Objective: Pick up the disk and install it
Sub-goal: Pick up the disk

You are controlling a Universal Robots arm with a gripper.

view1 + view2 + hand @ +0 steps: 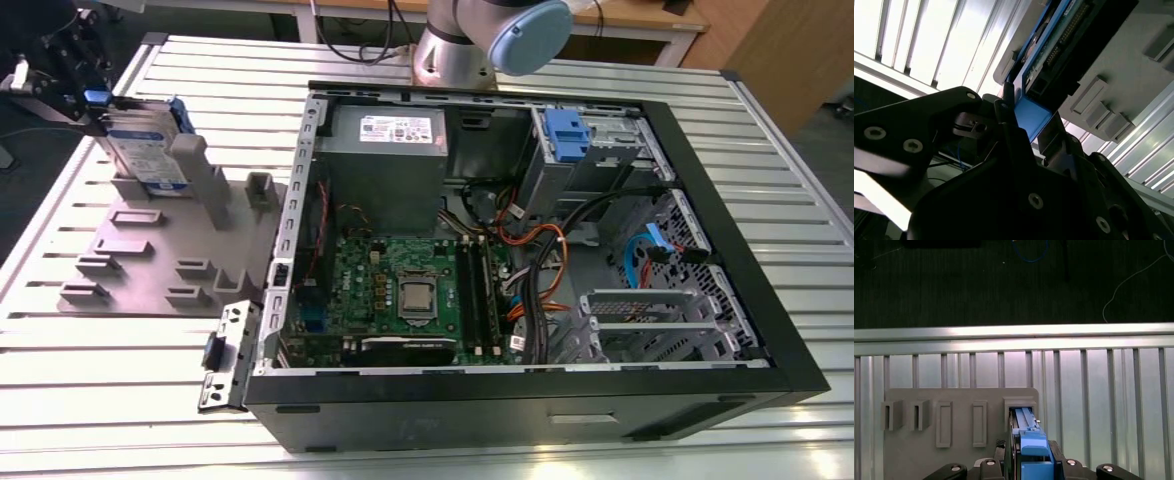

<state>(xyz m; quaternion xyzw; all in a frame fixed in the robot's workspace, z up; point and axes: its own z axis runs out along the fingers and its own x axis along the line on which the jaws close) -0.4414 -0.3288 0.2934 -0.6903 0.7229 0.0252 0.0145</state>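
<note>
Here the gripper clamps the disk by its blue edge, upright in the grey holder

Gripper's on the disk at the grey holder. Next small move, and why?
Probably a short, straight lift. The gripper looks closed on the disk, which stands upright in a slot of the grey holder. Pulling along the slot should free it without binding.

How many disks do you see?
1: the disk stands in the grey holder at the exterior view's left, gripped by the gripper. The computer case may hide more.
</note>
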